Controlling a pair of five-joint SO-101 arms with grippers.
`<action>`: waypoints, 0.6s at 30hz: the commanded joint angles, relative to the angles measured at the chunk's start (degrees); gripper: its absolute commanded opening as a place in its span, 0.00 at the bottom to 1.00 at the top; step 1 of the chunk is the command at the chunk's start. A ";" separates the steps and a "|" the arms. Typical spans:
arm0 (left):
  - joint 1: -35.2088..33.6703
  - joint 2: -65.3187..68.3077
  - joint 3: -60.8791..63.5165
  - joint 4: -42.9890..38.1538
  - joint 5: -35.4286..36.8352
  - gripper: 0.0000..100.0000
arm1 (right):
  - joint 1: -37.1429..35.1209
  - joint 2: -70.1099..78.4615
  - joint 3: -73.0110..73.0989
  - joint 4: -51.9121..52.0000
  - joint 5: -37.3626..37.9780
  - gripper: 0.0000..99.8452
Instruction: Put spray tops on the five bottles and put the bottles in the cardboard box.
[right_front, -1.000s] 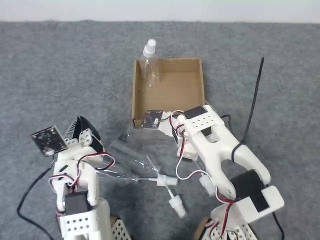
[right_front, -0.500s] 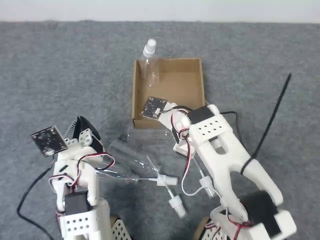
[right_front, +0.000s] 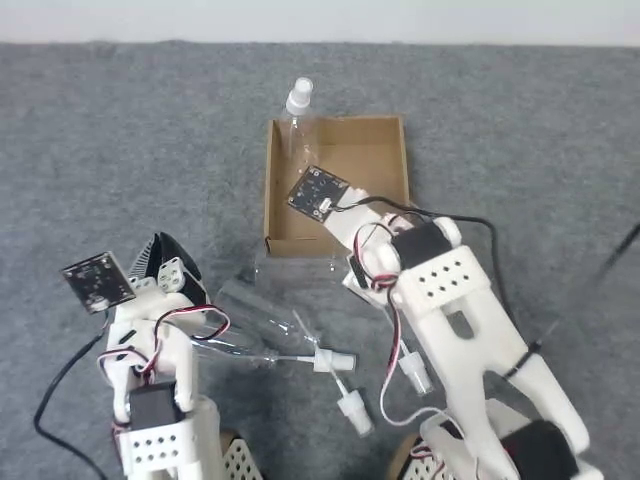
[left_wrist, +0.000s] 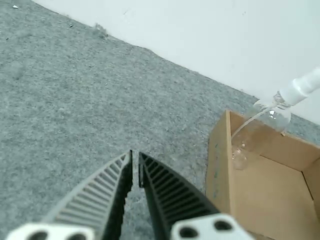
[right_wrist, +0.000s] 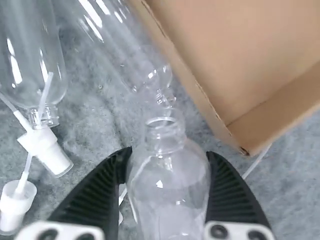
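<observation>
Right fingers (right_wrist: 100, 192) grip a topless bottle (right_wrist: 167, 195) by the cardboard box (right_wrist: 250, 60); I risk boxing it uncapped. Left fingers (left_wrist: 114, 192) closed.

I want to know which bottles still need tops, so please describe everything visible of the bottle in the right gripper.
The bottle looks like clear plastic: a round body, a sloping shoulder and a short threaded neck whose mouth is open, with no spray top. The right gripper holds it, its black ribbed fingers against both sides of the body. The mouth points toward another bare bottle lying beside the cardboard box.
</observation>
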 joint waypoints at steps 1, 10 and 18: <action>0.18 -1.14 -0.75 0.18 -0.44 0.01 | -0.31 -5.14 -1.32 1.98 -2.02 0.11; 0.18 -1.14 -0.75 0.18 -0.44 0.01 | -0.31 -12.44 -0.97 2.59 -12.13 0.11; 0.18 -1.14 -0.75 0.09 -0.44 0.01 | 0.13 -18.77 6.68 0.66 -13.27 0.11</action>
